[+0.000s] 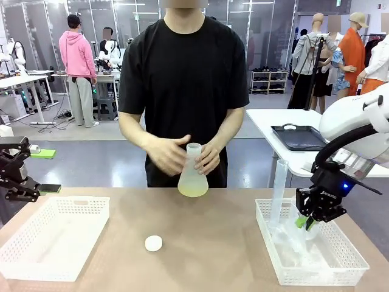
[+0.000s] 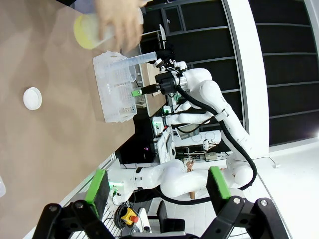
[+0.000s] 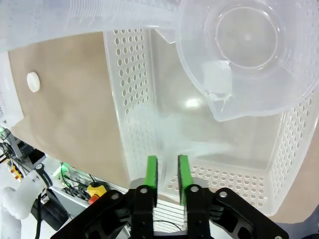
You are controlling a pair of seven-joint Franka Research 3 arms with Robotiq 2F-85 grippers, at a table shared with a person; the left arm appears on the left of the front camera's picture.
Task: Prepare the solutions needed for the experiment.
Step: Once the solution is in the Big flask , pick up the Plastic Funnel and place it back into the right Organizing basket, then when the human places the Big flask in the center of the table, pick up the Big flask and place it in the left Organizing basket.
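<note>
I saw the pale yellow-green solutions (image 1: 192, 191) lying shallow in a clear conical flask (image 1: 192, 170) in the person's hands (image 1: 167, 153), left of the white perforated basket (image 1: 322, 277). That basket held a clear plastic beaker (image 3: 244, 55) and a tall clear cylinder (image 1: 278, 188). The right gripper (image 3: 167, 163) hung over it, pads slightly parted on nothing; the left gripper (image 2: 158, 179) gaped wide.

White right arm (image 1: 358, 115) ends in black, green-padded right hand (image 1: 306, 224).

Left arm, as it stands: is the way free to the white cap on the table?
Probably yes. The cap lies alone on bare table. The left basket sits between it and the left arm, but looks low enough to pass over; the jaws stand open.
</note>
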